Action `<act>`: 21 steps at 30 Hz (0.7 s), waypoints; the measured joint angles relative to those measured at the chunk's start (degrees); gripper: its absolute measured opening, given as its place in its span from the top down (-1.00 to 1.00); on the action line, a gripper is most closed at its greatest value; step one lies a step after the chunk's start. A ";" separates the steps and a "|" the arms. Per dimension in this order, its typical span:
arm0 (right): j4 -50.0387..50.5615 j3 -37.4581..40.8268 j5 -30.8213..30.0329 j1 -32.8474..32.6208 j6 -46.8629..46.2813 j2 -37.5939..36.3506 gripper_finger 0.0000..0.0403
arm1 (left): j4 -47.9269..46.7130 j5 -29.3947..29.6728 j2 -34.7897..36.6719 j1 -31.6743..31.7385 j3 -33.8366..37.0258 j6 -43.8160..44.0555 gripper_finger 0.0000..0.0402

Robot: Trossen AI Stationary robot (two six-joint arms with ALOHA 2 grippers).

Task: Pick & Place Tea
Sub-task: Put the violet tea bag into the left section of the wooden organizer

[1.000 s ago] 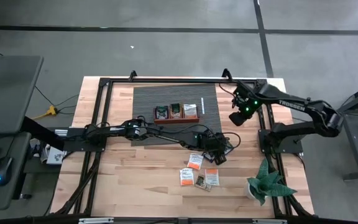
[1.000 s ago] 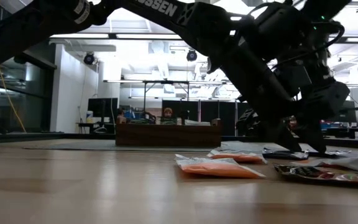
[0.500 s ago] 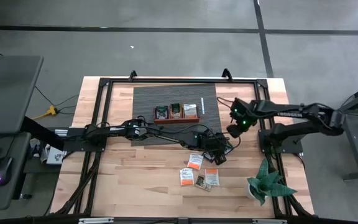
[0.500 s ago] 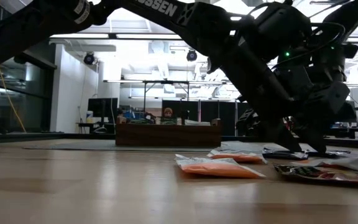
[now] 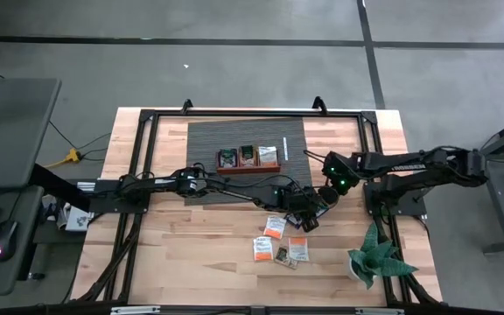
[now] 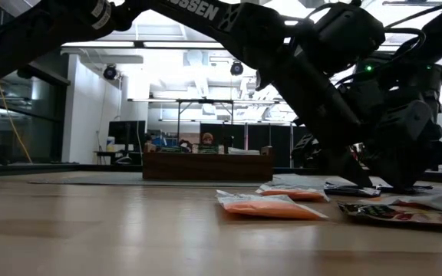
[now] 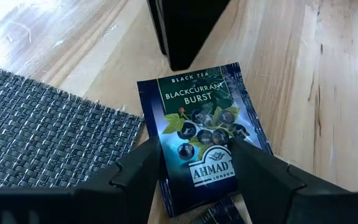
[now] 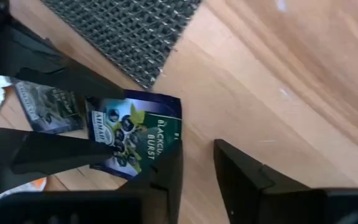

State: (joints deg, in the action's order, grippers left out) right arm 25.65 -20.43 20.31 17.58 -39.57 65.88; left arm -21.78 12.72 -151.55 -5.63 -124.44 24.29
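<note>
Two dark arms meet over the wooden table (image 5: 191, 245) near its right edge. Left gripper (image 7: 194, 163), fingers apart, straddles a flat blackcurrant tea sachet (image 7: 205, 134) lying beside the woven mat (image 7: 36, 134)'s corner, its long axis along the fingers. Right gripper (image 8: 197, 165), fingers slightly apart, hovers at the sachet's far end.

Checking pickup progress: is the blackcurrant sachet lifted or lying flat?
Lying flat: the blackcurrant sachet rests on the wooden table, between the left hand's open fingers.
</note>
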 joint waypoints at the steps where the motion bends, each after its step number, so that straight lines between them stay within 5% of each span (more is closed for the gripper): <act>1: -0.71 0.47 0.02 -0.39 -0.60 -0.07 0.50 | 0.00 -0.01 0.00 0.00 0.00 0.00 0.02; 8: -4.81 2.63 1.23 -2.88 -3.89 -0.17 0.23 | 0.01 -0.10 0.00 -0.02 0.04 0.02 0.02; 21: -7.32 4.28 1.90 -4.41 -6.78 -0.17 0.20 | -0.11 0.19 0.00 -0.13 0.15 0.07 0.02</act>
State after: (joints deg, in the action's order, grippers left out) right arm 18.33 -16.15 22.21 13.17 -46.34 65.71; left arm -21.89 12.91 -151.55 -5.76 -124.29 24.36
